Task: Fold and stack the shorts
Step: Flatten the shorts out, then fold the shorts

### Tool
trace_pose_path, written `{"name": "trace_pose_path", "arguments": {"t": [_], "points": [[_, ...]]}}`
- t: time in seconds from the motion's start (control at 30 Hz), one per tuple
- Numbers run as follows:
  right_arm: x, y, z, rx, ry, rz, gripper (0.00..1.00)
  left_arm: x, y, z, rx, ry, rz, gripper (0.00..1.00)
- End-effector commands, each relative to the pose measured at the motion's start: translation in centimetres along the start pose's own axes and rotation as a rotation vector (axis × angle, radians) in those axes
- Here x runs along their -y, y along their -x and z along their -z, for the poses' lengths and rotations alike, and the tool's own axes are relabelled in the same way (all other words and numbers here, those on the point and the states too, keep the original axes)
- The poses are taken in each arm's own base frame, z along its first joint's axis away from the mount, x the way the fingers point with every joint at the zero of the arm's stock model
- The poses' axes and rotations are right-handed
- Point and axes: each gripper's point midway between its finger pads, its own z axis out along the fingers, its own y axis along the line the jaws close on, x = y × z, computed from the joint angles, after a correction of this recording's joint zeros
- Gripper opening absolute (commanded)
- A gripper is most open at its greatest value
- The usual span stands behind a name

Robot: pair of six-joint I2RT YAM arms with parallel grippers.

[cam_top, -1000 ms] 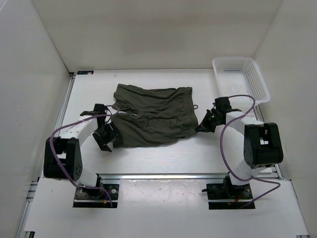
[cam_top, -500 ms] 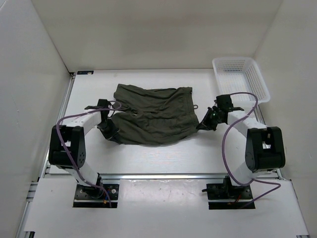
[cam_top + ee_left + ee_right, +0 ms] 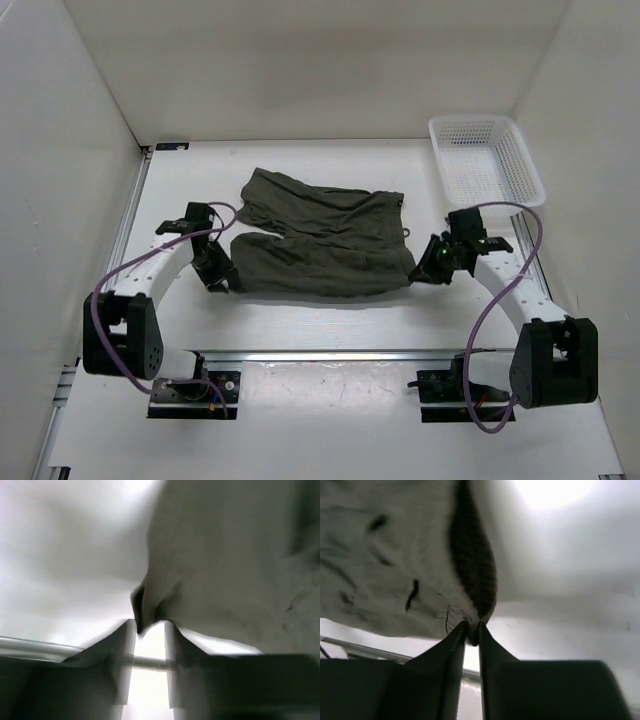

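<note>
The dark olive-green shorts point(image 3: 325, 235) lie spread across the middle of the white table, legs to the left, waistband to the right. My left gripper point(image 3: 222, 273) is at the near left leg hem. In the left wrist view it point(image 3: 149, 629) has a folded corner of the shorts point(image 3: 225, 555) between its parted fingertips. My right gripper point(image 3: 426, 268) is at the near right corner of the waistband. In the right wrist view it point(image 3: 472, 630) is shut on the edge of the shorts point(image 3: 395, 570), with the dark ribbed waistband just above the tips.
A white plastic mesh basket point(image 3: 485, 160) stands at the back right corner. White walls enclose the table on three sides. The metal rail point(image 3: 330, 352) runs along the near edge, just in front of the shorts.
The shorts have shifted right and toward the near edge and are pulled flatter. My right gripper moved right and nearer with the waistband corner. My left gripper closed in on the leg hem.
</note>
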Motion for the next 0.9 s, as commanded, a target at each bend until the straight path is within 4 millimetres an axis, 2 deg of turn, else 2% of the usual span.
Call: {"name": "trace_pose_path", "arguments": {"t": [0.0, 0.03, 0.07, 0.2, 0.33, 0.43, 0.47, 0.57, 0.6, 0.73, 0.77, 0.8, 0.87], "points": [[3.8, -4.2, -1.0, -0.136, -0.139, -0.072, 0.32, -0.3, -1.0, -1.3, -0.067, 0.006, 0.006, 0.73], [4.0, -4.6, -1.1, -0.143, -0.146, -0.094, 0.37, -0.1, -0.7, -1.1, -0.059, -0.001, -0.004, 0.77], [4.2, -4.7, -1.0, -0.142, -0.164, -0.115, 0.37, 0.0, -0.8, -1.1, -0.066, -0.009, -0.004, 0.83], [3.5, -4.2, -0.1, -0.088, -0.13, -0.122, 0.39, 0.0, -1.0, -0.2, -0.042, -0.029, 0.004, 0.83], [3.5, -5.4, -0.4, -0.109, -0.104, -0.149, 0.59, -0.9, -1.8, -1.2, -0.065, 0.005, 0.036, 0.79], [2.6, -5.2, -1.1, -0.099, -0.036, -0.15, 0.59, -0.4, -2.6, -2.7, -0.11, -0.016, 0.049, 0.79], [2.3, -4.4, -1.5, -0.075, -0.02, -0.149, 0.59, 0.0, -2.8, -2.9, -0.114, -0.018, 0.029, 0.79], [2.8, -3.9, -2.8, -0.074, -0.046, -0.153, 0.58, 0.4, -3.7, -3.9, -0.149, -0.009, 0.026, 0.76], [2.7, -3.4, -3.1, -0.068, -0.042, -0.151, 0.58, 0.4, -3.7, -4.4, -0.155, -0.004, 0.027, 0.74], [2.3, -2.8, -5.0, -0.084, -0.012, -0.169, 0.51, 0.3, -3.9, -5.4, -0.162, 0.026, 0.029, 0.45], [2.3, -2.8, -5.2, -0.086, -0.014, -0.179, 0.42, 0.3, -3.9, -5.4, -0.163, 0.026, 0.029, 0.24], [2.5, -2.9, -5.4, -0.095, -0.021, -0.183, 0.36, 0.4, -3.6, -5.5, -0.157, 0.034, 0.029, 0.13], [2.4, -2.7, -5.5, -0.097, -0.022, -0.183, 0.19, 0.7, -3.3, -5.3, -0.149, 0.025, 0.017, 0.1]]}}
